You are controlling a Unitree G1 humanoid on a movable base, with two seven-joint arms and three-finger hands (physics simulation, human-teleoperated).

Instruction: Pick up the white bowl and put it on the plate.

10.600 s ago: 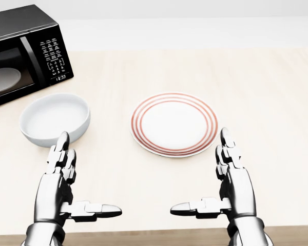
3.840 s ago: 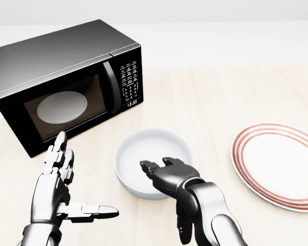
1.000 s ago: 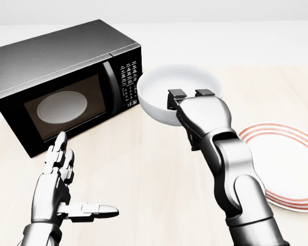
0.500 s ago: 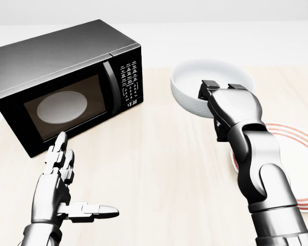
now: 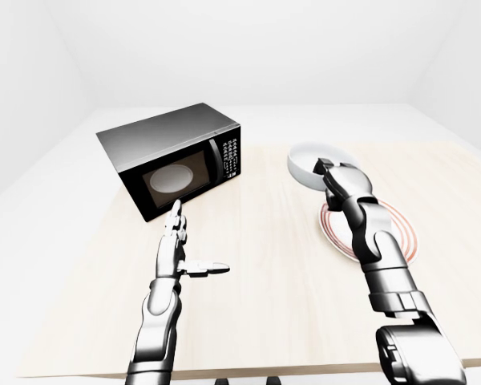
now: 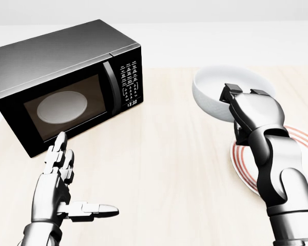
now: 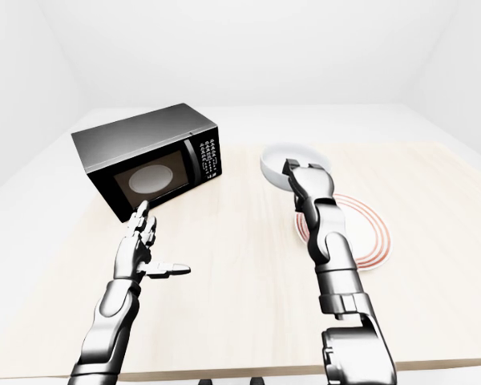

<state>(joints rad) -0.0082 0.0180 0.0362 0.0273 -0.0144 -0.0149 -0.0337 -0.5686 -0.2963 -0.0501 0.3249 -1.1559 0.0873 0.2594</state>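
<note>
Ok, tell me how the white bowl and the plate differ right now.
The white bowl is deep and plain white; the plate is flat with red rings round its rim. The bowl is held up off the table by the right hand, whose fingers close over its rim; the plate lies flat on the table, partly hidden behind the arm. Both are round, white dishes.
</note>
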